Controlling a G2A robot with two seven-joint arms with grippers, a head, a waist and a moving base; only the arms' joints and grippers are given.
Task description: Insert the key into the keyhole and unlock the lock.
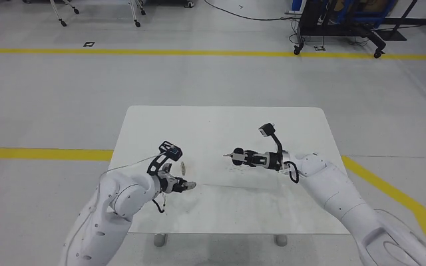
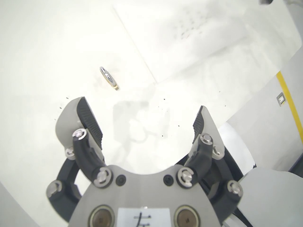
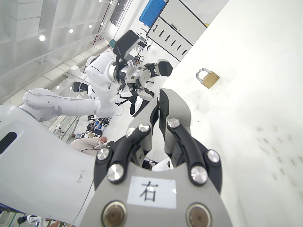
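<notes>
Plainly a setup moment: lock loose on the table, key held off it.

On the white table [image 1: 219, 126], the left gripper [image 2: 142, 107] hangs spread wide near the padlock [image 3: 207, 78]. The right gripper [image 1: 234, 157] is pressed together on what looks like the key [image 1: 227, 155], apart from the lock. Best to clamp the brass body first, keyhole toward the key. The right wrist view shows the lock's broad face and shackle, the left wrist view just its edge.
</notes>
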